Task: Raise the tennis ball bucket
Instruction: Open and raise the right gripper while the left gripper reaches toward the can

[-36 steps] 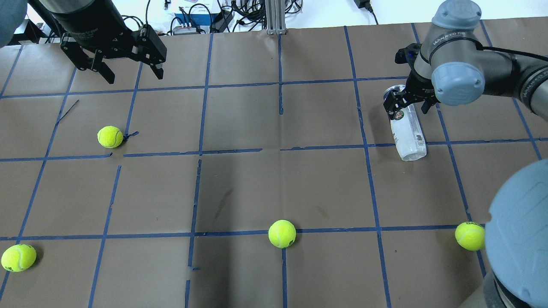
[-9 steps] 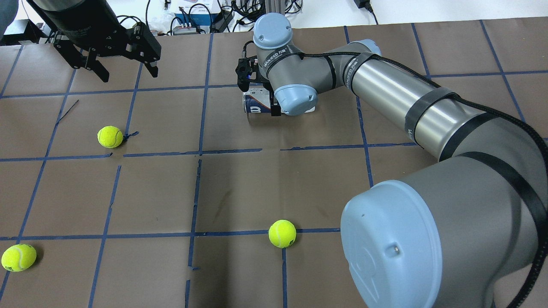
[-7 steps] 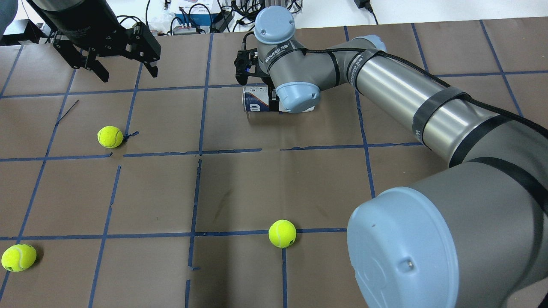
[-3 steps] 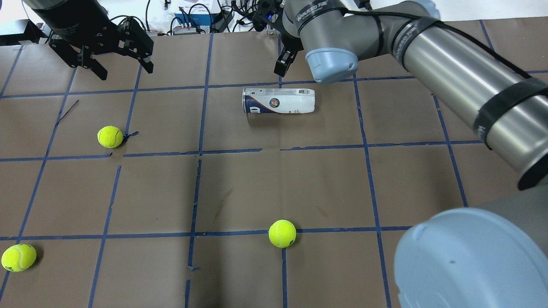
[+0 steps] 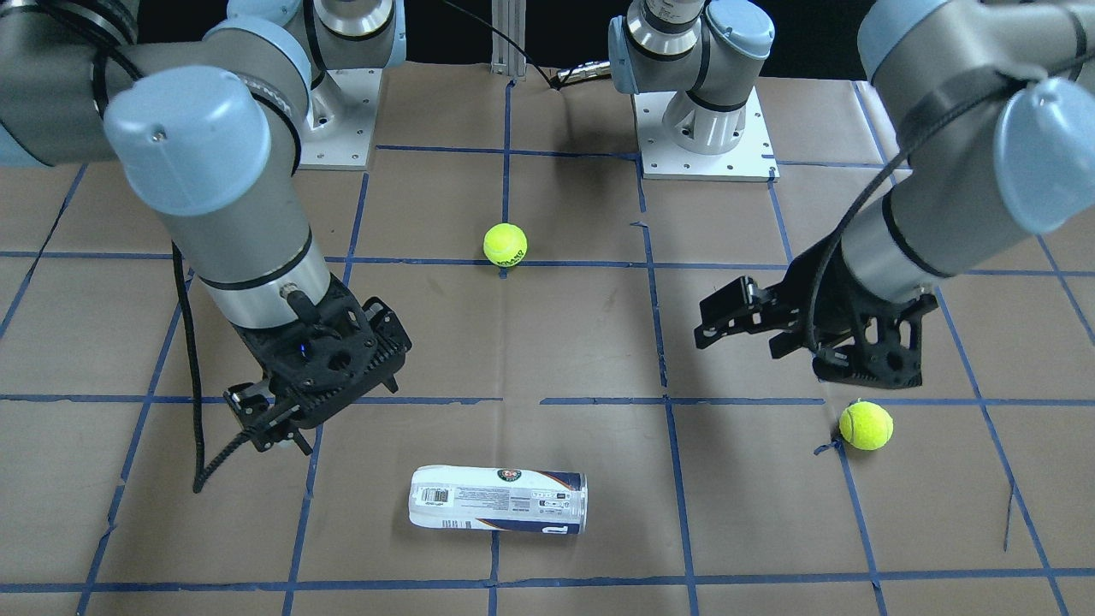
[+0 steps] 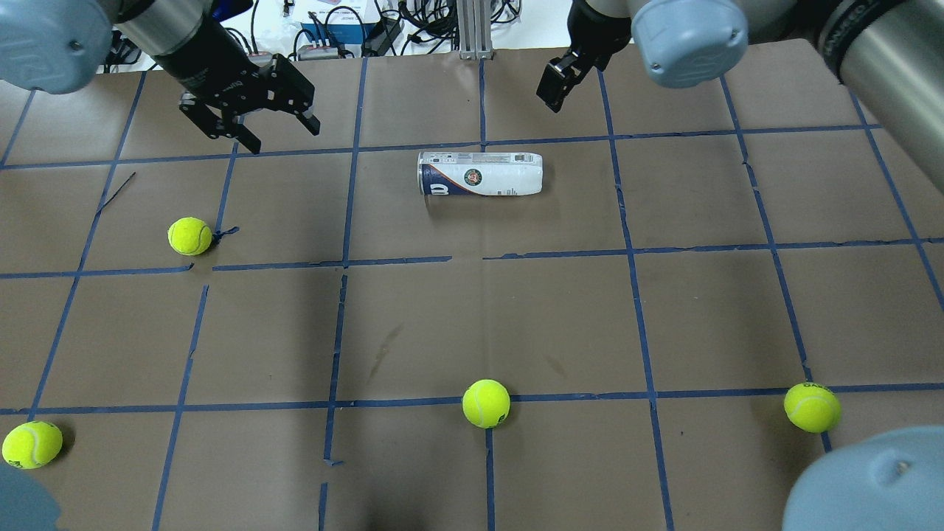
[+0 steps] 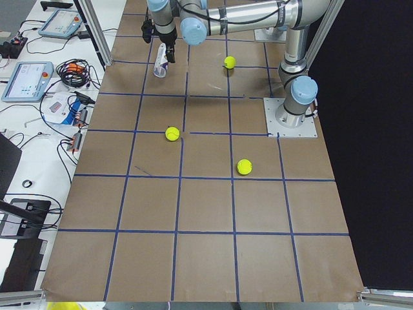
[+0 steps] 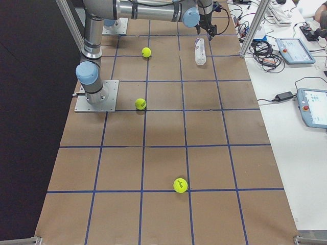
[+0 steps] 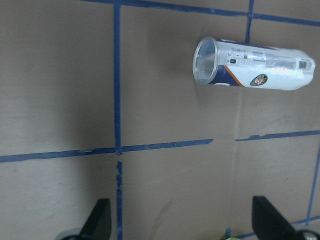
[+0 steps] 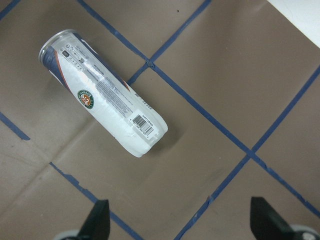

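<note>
Tennis ball bucket (image 6: 480, 174) flat, R claw (image 5: 261, 421) apart

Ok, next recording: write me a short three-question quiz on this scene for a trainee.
1. Multiple choice: the tennis ball bucket is A) held off the table, B) lying on its side on the table, C) standing upright on the table.
2. True or false: the left gripper and the right gripper are both open and hold nothing.
3. Count: how many tennis balls lie on the table in the overhead view?

Key: 1 B. 2 true. 3 four.
</note>
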Controlling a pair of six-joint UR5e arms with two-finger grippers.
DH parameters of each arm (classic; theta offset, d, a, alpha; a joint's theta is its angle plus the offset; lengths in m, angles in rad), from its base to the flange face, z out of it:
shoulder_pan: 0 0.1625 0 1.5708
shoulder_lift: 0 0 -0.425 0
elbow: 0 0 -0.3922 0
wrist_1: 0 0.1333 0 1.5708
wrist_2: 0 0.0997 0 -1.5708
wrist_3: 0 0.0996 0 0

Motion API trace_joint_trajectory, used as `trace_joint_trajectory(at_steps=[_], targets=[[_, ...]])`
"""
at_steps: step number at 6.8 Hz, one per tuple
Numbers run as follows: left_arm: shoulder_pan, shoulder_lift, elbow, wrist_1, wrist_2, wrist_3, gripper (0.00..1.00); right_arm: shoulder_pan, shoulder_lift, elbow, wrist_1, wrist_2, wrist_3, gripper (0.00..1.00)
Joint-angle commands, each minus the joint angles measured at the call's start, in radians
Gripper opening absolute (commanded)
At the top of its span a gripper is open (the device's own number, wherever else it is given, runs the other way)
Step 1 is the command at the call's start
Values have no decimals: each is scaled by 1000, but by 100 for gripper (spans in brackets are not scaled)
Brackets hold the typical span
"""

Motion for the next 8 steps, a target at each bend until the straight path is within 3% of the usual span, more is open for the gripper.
trace_joint_trajectory(at_steps=[1,3,4,5,7,8], targets=[[-7,-143,-7,122,-174,12,100,-16,-79,11,179,-14,154,100],[-21,-203,-83,229,-257,82,99,-33,-161,103,232,-55,228,100],[-22,-213,-152,354,-305,83,99,-69,-196,135,281,-124,262,100],[-21,-226,-193,430,-374,78,99,-89,-207,143,342,-124,308,100],[-22,-309,-195,585,-497,55,98,-120,-241,140,431,-115,325,100],[-25,-324,-179,593,-492,14,98,-148,-241,142,433,-111,325,100]])
